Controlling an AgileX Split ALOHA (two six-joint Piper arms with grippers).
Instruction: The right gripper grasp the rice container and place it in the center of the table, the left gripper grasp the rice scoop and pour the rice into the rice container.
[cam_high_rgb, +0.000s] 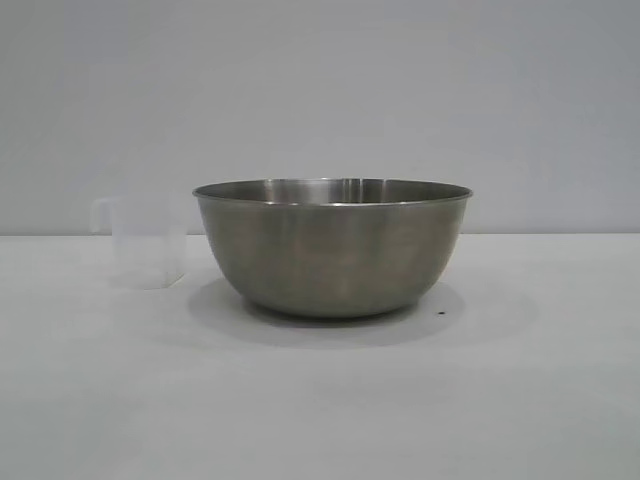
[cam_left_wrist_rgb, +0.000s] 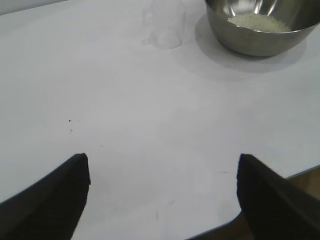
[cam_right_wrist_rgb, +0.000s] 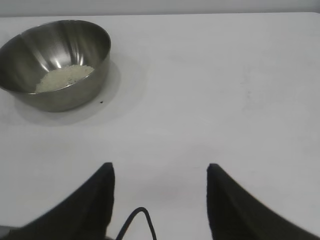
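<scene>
Although rice (cam_right_wrist_rgb: 64, 77) already lies in the rice container (cam_high_rgb: 332, 248), with the rice scoop (cam_high_rgb: 145, 243) set upright just beside it, both left gripper (cam_left_wrist_rgb: 162, 195) and right gripper (cam_right_wrist_rgb: 160, 200) are held apart, empty, well back; either vessel could be toppled if re-approached.

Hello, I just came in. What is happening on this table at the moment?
Nothing is being handled right now. The rice container stands on the table with the rice already inside it. The rice scoop stands upright beside it and looks empty. The left claw and the right claw both hang open over bare table, away from both things, holding nothing. The pouring looks done.
</scene>
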